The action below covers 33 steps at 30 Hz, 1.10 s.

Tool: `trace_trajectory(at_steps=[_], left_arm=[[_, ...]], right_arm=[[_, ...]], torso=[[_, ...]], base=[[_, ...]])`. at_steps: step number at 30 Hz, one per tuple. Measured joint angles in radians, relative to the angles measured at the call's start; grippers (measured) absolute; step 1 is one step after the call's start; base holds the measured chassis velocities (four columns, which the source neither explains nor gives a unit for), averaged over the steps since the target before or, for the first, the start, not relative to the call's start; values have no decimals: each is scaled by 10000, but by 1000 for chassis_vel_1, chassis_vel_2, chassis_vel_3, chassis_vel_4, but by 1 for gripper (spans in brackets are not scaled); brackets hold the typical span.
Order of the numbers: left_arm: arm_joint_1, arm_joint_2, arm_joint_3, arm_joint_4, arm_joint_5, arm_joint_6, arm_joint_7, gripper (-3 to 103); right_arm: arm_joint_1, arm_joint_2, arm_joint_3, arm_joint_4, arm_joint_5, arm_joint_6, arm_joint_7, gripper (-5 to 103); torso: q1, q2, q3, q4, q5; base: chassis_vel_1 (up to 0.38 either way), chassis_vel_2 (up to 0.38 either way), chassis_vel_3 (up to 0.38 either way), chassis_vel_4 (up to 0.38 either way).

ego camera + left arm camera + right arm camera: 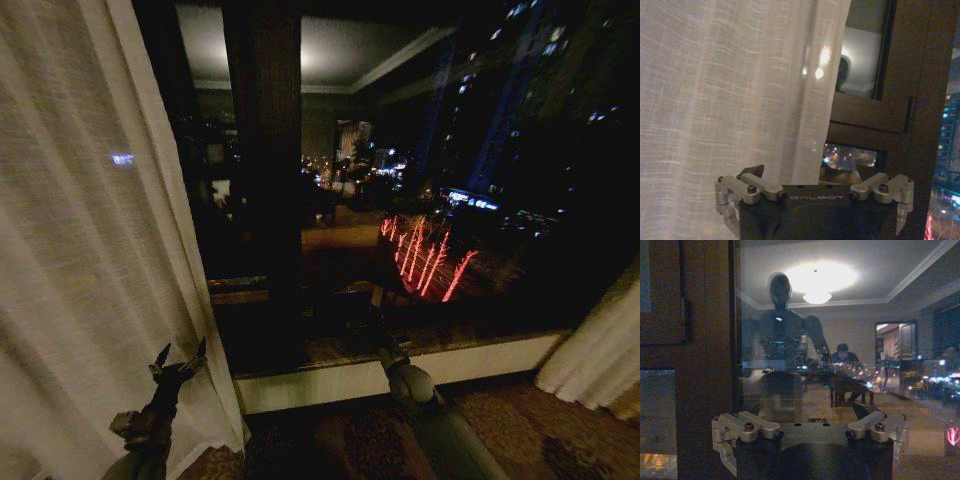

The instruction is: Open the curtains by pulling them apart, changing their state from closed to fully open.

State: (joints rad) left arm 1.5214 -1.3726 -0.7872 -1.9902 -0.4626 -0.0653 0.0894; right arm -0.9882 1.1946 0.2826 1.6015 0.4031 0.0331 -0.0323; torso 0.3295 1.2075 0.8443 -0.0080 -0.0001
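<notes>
Hanging vertically at the left, the curtains (90, 250) edge lies just beside the left tool (178, 362), fingers apart.

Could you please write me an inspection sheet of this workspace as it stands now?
Surface: patterned carpet below a pale sill.
Job's things: left curtain drawn aside at the left; right curtain bunched at the right edge; dark window exposed between.
Clutter: nothing seen.
Grippers: left gripper beside the left curtain's edge, jaws open, holding nothing; right gripper before the glass, jaws open.
Cables: nothing seen.
Surroundings: night city lights, dark window frame.
</notes>
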Motion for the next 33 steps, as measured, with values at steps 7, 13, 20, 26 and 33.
trace_trajectory(at_steps=[7, 13, 20, 26, 33], left_arm=[[0, 0, 0, 1, 0, 0, 0, 100], [0, 0, 0, 0, 0, 0, 0, 100], [-77, 12, 293, -73, 112, 258, -251, 100], [-570, 106, 2036, -596, 812, 1761, -1692, 100], [-1328, 589, 3094, -696, 1430, 2553, -2784, 100]], right_arm=[[0, 0, 0, 0, 0, 0, 0, 100], [0, 0, 0, 0, 0, 0, 0, 100], [0, 0, 0, 0, 0, 0, 0, 100], [0, 0, 0, 0, -1, 0, 0, 100], [0, 0, -1, 0, -1, 0, 0, 100]], torso=[[0, 0, 0, 0, 0], [0, 0, 0, 0, 0], [0, 0, 0, 3, 2], [0, 0, 0, -1, 2], [0, 0, -1, -3, 9]], base=[[0, 0, 0, 0], [0, 0, 0, 0], [0, 0, 0, 0], [0, 0, 0, 0], [0, 0, 0, 0]])
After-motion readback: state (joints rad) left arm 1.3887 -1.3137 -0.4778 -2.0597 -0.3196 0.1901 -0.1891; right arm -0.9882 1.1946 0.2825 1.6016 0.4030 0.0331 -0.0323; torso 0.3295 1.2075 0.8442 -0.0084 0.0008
